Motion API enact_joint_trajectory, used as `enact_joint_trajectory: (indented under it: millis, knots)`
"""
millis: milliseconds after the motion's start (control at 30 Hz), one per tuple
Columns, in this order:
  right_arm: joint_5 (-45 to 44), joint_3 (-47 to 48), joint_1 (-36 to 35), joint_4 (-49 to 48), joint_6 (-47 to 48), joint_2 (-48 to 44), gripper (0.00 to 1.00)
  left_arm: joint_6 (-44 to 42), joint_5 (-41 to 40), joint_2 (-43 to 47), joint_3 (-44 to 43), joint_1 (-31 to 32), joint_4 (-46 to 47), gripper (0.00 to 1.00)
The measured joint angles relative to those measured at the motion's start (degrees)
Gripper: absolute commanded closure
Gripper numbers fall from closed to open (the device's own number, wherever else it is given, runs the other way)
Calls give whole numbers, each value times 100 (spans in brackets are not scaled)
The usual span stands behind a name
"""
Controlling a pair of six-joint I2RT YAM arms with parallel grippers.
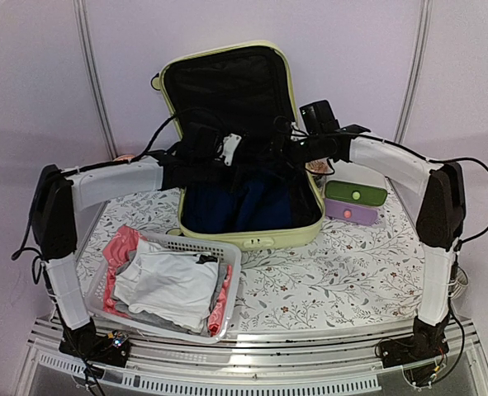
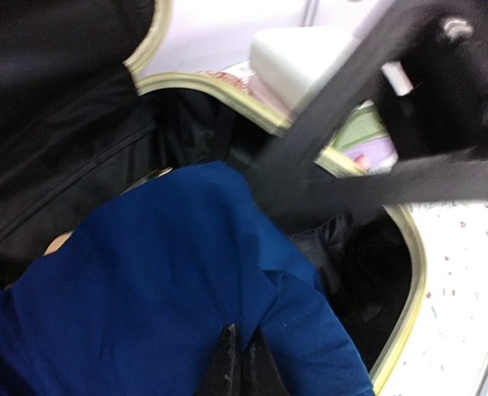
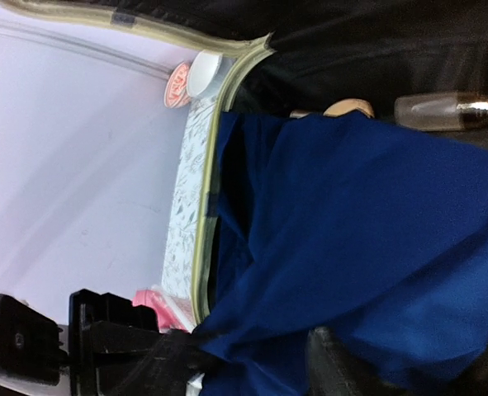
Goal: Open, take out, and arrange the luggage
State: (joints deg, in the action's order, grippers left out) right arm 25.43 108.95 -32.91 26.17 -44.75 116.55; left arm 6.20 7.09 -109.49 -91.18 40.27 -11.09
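A floral-print table (image 1: 334, 264) carries, nearest, a white slatted basket (image 1: 232, 262) heaped with clothes. Behind it the luggage (image 1: 264, 239) lies open mid-table with its lid upright, a small drawer box (image 1: 355, 202) just beside it on the right, and a pale wall (image 1: 45, 82) beyond. Only the right wrist view shows a clear bottle (image 3: 442, 111) inside, past the blue garment (image 2: 161, 272). The left hand (image 2: 239, 363) is closed, tips on that garment; whether it pinches a fold is unclear. The right hand (image 1: 289, 153) reaches in, its fingers about half open
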Motion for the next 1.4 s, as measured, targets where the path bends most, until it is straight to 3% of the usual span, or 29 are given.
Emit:
enact_joint_trajectory:
  millis: [133, 400, 600, 867, 1233, 1300, 1400]
  knots:
    - [-647, -35, -11, 319, 269, -179, 0, 70, 50, 450, 542, -256, 140, 100]
    - [-1040, -446, -9, 619, 490, -114, 1, 109, 138, 1130, 1126, -511, 350, 100]
    - [-1228, -828, -9, 417, 579, 0, 16, 157, 160, 1143, 1338, -516, 487, 100]
    - [-1762, -920, -9, 782, 857, 66, 19, 227, 315, 1143, 1366, -520, 570, 100]
    - [-2065, -925, -11, 1189, 903, 708, 36, 240, 321, 1145, 1366, -568, 581, 100]
    - [-2070, -887, -11, 1211, 907, 863, 47, 240, 321, 1145, 1368, -577, 581, 100]
    - [-1934, -693, -11, 1156, 909, 975, 80, 245, 337, 1145, 1366, -581, 579, 100]
